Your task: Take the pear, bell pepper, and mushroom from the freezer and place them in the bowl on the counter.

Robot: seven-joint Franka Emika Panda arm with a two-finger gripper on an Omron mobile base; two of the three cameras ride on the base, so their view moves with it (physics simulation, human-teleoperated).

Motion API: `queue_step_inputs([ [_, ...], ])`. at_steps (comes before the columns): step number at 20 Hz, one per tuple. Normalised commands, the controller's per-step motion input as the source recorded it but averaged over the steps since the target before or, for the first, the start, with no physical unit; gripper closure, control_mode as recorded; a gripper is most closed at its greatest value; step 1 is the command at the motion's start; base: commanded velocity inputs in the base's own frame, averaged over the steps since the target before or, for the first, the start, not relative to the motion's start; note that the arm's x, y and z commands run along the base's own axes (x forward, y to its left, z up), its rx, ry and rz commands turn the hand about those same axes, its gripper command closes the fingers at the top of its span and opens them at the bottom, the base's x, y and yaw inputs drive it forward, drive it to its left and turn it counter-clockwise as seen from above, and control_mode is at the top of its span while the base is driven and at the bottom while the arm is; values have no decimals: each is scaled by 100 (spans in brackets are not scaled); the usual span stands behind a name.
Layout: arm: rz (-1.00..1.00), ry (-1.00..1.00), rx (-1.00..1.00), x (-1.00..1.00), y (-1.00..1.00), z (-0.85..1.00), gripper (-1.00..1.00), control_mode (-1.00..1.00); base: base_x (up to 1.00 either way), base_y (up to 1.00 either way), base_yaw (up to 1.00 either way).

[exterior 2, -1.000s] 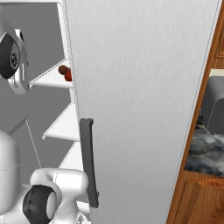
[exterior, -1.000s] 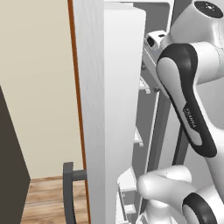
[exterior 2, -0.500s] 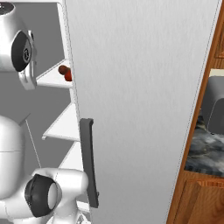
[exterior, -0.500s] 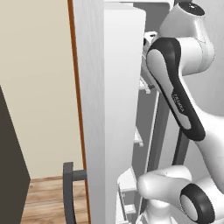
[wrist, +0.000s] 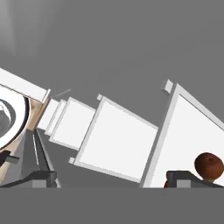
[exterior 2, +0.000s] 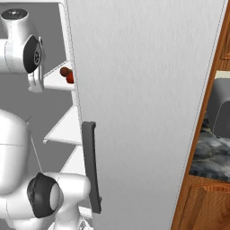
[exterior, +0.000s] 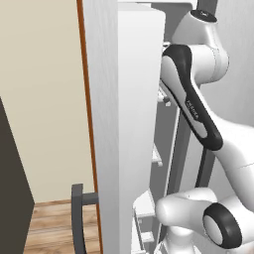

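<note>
The step in hand looks like the reach into the tall white freezer compartment [exterior 2: 58,112] for the first item, with nothing collected yet. In the hand view the two dark fingertips of the gripper [wrist: 111,179] stand far apart at the bottom corners, jaws released and empty, facing a roll-tilted row of white shelves [wrist: 118,142]. To do this well, the hand should level with the shelf that carries the food, come in above the shelf's front lip and straddle one item before closing, because the rounded produce would likely roll if nudged. In the right base view the small glossy red bell pepper [exterior 2: 70,78] sits on an upper shelf at the far left, touching a dark brown round item [exterior 2: 64,71], the pepper partly hidden by the edge of the wide light-grey fridge door [exterior 2: 143,103] with its dark grey vertical handle [exterior 2: 91,166]. That brown item also shows just beside the right fingertip in the hand view. The other shelves look bare. At the far right lies the dark marbled stone counter [exterior 2: 209,155].
</note>
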Motion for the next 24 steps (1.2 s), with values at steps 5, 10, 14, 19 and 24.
queue_step_inputs([
  [5, 0, 3, 0, 42, 0, -1, -100, -100, 0, 0, 0],
  [10, 0, 9, 0, 42, 1, 0, -100, -100, 0, 0, 0],
  [14, 0, 10, -1, 31, 15, -1, -100, -100, 0, 0, 0],
  [19, 0, 3, -4, 23, 25, -3, -100, -100, 0, 0, 0],
  [24, 0, 0, -4, 27, 2, -6, -100, -100, 0, 0, 0],
])
